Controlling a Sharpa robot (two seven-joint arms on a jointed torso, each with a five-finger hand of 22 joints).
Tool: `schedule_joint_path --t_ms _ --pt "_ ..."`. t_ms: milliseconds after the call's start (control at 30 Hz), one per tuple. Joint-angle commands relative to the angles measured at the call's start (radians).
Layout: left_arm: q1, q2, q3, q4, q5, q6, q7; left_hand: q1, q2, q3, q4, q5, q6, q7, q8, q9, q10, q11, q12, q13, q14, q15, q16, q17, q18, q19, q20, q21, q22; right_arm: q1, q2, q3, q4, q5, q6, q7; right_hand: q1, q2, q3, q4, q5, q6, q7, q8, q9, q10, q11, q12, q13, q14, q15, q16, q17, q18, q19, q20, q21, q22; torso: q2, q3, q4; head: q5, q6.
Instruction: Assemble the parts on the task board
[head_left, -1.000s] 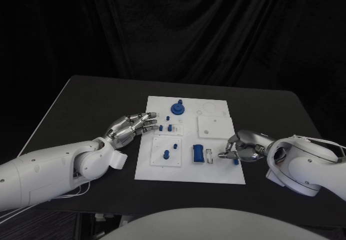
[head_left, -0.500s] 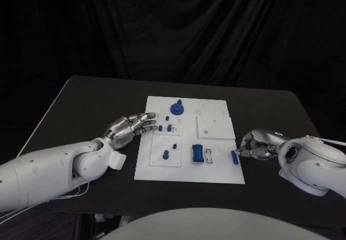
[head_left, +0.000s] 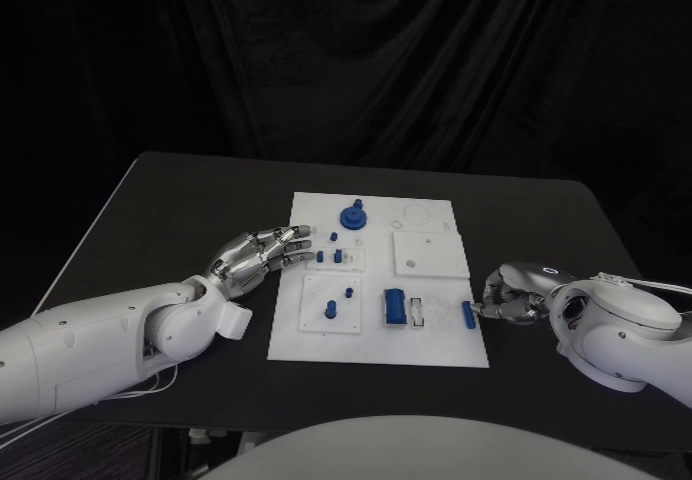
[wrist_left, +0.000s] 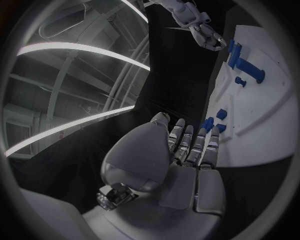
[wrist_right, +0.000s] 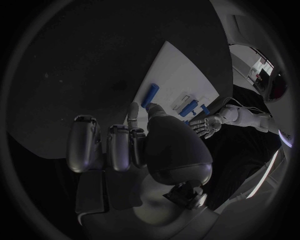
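Beside white task board (head_left: 378, 345): right hand (head_left: 508, 296) empty, curled by small blue bar (head_left: 467, 314); left hand (head_left: 264, 255) open, hovering; regrasp needed

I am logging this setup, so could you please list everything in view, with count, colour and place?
Black table: one, black, under everything.
White flat task board: one, white, mid-table.
Small blue plastic parts: several, blue, on the board; a round knobbed one at the far end, a long block at the near end, a slim bar at the right edge.
Left robot hand: one, silver, at the board's left edge.
Right robot hand: one, silver, fingers curled, beside the slim bar.
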Motion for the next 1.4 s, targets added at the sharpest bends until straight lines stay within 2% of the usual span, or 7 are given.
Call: schedule_joint_path --t_ms 33,200,633,867,1200,1333,1400 --pt "-0.002 0.003 0.001 -0.001 0.004 0.011 0.006 0.003 -0.001 0.006 0.001 -0.001 0.007 0.022 0.004 0.001 0.001 0.008 0.005 0.001 -0.004 0.002 0.006 0.002 -0.016 0.009 -0.001 0.002 0.0 -0.005 0.006 0.0 -0.001 -0.027 0.026 -0.034 -0.013 0.001 0.0 0.004 -0.018 -0.011 0.001 0.003 -0.004 0.106 0.007 0.003 0.263 0.07 0.008 -0.006 0.091 0.002 0.01 0.009 -0.004 0.188 0.0 0.0002 0.0001 -0.002 0.0" --pt "-0.002 0.004 0.001 -0.004 0.004 0.012 0.002 0.005 0.003 0.013 0.0 0.005 0.007 0.023 0.005 0.001 0.002 0.009 0.007 0.001 -0.005 0.001 0.006 0.001 -0.015 0.01 -0.001 0.002 -0.001 -0.01 0.01 0.0 0.0 -0.027 0.024 -0.032 -0.075 0.011 -0.017 0.005 -0.127 -0.01 0.009 -0.008 -0.022 0.106 0.014 0.003 0.263 0.071 0.015 -0.005 0.093 0.002 0.011 0.014 -0.004 0.188 0.0 0.0002 0.0001 -0.001 0.0" --pt "-0.002 0.002 0.001 -0.005 0.004 0.013 0.0 0.006 0.005 0.017 0.0 0.008 0.007 0.024 0.005 0.001 0.003 0.01 0.007 0.001 -0.005 0.0 0.007 0.001 -0.015 0.01 -0.001 0.002 -0.001 -0.023 0.027 0.0 -0.014 -0.028 0.039 -0.029 -0.083 0.019 -0.017 0.0 -0.146 -0.006 0.009 -0.011 -0.031 0.106 0.015 0.003 0.263 0.071 0.016 -0.005 0.093 0.002 0.012 0.016 -0.003 0.188 0.0 0.0002 0.0001 0.0 0.0" --pt "-0.002 0.001 0.001 -0.004 0.004 0.013 -0.001 0.006 0.005 0.017 0.0 0.008 0.007 0.024 0.005 0.001 0.003 0.01 0.007 0.001 -0.005 0.0 0.007 0.001 -0.015 0.01 -0.001 0.002 -0.001 -0.031 0.049 0.0 -0.033 -0.028 0.031 -0.009 -0.013 0.008 0.017 -0.017 -0.005 -0.005 0.005 -0.021 -0.053 0.106 0.012 0.003 0.263 0.072 0.013 -0.002 0.097 0.002 0.013 0.014 -0.002 0.189 0.0 0.0003 0.0 0.003 0.0" --pt "-0.002 0.002 0.001 -0.003 0.004 0.013 -0.002 0.006 0.005 0.019 0.0 0.009 0.007 0.024 0.005 0.001 0.003 0.01 0.007 0.001 -0.005 0.0 0.007 0.001 -0.015 0.01 -0.001 0.002 -0.002 -0.041 0.083 0.001 -0.058 -0.028 0.029 0.013 0.022 -0.006 0.05 -0.02 0.077 -0.007 0.006 -0.03 -0.072 0.106 0.012 0.003 0.263 0.072 0.013 0.0 0.101 0.001 0.014 0.014 -0.001 0.19 0.0 0.0002 0.0 0.001 0.0" --pt "-0.002 0.002 0.001 -0.003 0.004 0.013 -0.002 0.006 0.005 0.019 0.0 0.009 0.007 0.024 0.005 0.001 0.003 0.01 0.007 0.001 -0.005 0.0 0.007 0.001 -0.015 0.01 -0.001 0.002 -0.002 -0.044 0.096 0.001 -0.071 -0.028 0.04 0.019 0.059 -0.015 0.092 -0.036 0.184 -0.01 0.006 -0.037 -0.084 0.106 0.011 0.003 0.263 0.072 0.012 -0.001 0.099 0.002 0.013 0.012 -0.003 0.189 0.0 0.0 0.0 0.002 0.0" --pt "-0.002 0.002 0.001 -0.003 0.004 0.013 -0.003 0.006 0.005 0.019 0.0 0.009 0.007 0.024 0.005 0.001 0.003 0.01 0.007 0.001 -0.005 0.0 0.007 0.001 -0.015 0.01 -0.001 0.002 -0.002 -0.046 0.103 0.001 -0.078 -0.025 0.048 0.024 0.066 -0.018 0.11 -0.04 0.211 -0.012 0.009 -0.042 -0.092 0.106 0.013 0.003 0.263 0.071 0.013 -0.002 0.098 0.002 0.012 0.013 -0.004 0.189 0.0 0.0002 0.0 0.003 0.0"
